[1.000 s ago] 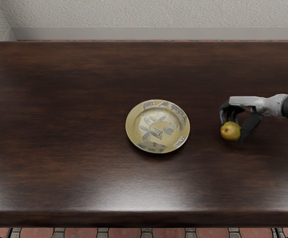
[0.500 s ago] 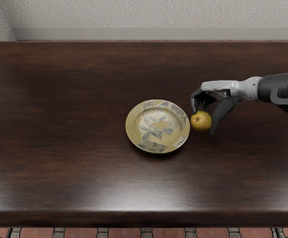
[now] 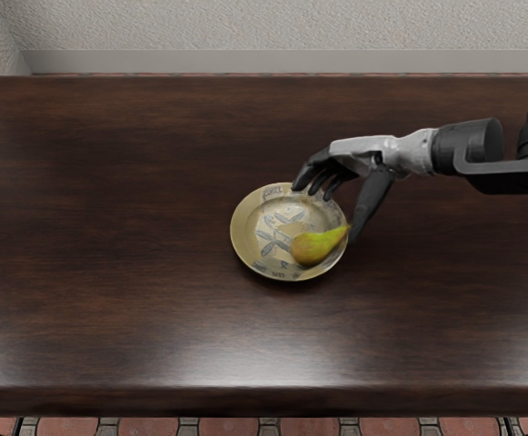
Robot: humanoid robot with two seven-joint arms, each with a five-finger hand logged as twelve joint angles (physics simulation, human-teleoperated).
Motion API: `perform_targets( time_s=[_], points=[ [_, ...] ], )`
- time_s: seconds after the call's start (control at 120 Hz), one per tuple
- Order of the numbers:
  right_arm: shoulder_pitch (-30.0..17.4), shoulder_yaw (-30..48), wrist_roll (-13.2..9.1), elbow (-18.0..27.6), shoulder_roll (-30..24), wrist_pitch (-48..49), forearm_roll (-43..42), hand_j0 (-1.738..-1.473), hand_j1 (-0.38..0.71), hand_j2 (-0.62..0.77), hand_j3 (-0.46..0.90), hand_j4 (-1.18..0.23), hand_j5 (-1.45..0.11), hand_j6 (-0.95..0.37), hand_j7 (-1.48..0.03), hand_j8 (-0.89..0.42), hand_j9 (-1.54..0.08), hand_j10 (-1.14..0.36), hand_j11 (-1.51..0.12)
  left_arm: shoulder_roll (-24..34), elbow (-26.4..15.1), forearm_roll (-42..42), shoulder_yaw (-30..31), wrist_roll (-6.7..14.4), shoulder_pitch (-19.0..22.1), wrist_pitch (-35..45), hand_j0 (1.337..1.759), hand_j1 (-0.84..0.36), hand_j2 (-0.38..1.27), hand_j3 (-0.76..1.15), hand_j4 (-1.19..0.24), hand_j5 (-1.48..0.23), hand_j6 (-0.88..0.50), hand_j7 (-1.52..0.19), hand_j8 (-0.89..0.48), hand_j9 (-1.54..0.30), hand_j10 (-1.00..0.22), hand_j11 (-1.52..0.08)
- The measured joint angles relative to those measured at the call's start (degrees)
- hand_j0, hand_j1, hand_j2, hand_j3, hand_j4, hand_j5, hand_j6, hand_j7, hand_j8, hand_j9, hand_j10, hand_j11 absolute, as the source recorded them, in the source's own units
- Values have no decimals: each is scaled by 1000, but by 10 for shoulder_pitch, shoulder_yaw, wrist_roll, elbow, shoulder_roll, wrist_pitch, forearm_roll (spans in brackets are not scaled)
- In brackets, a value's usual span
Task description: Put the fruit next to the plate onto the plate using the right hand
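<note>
A yellow pear (image 3: 317,244) lies on its side on the right part of the patterned yellow plate (image 3: 262,231), stem end pointing right toward the rim. My right hand (image 3: 341,186) hovers over the plate's upper right edge, fingers spread and holding nothing. Its thumb (image 3: 367,205) points down just right of the pear, close to the stem end. The right arm (image 3: 463,154) reaches in from the right edge. The left arm is out of sight.
The plate sits near the middle of a dark wooden table (image 3: 109,227). A pale wall (image 3: 264,27) runs along the table's far side.
The right hand carried the pear leftward from the table's right side to the plate, then let go. The pear now lies on the plate and the fingers have spread.
</note>
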Motion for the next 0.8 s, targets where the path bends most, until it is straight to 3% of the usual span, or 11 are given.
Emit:
perform_targets(
  time_s=[0.125,0.283,0.55,0.8],
  points=[
    [0,0,-5,-3,-7,3,10,-1658,-180,97,0,-191,-272,-119,-259,-124,-267,-190,-268,0,0,0,0,0,0,0,1658,325,4,0,-21,-27,-21,-27,-21,-26,-21,-26],
    [0,0,-7,-29,-24,22,71,-1658,-272,45,0,-89,-126,-57,-119,-59,-123,-88,-123,0,0,0,0,0,0,0,1658,325,4,0,-21,-27,-21,-27,-21,-26,-21,-26],
    [-7,-2,-7,-91,-80,32,190,-1658,-329,13,0,-26,-34,-17,-32,-17,-33,-25,-33,0,0,0,0,0,0,0,1658,325,4,0,-21,-27,-21,-27,-21,-27,-21,-26],
    [-25,-1,-7,-129,-106,32,236,-1658,-344,4,0,-9,-10,-7,-10,-6,-10,-8,-10,0,0,0,0,0,0,0,1658,325,4,0,-21,-27,-21,-27,-21,-27,-21,-26]
  ],
)
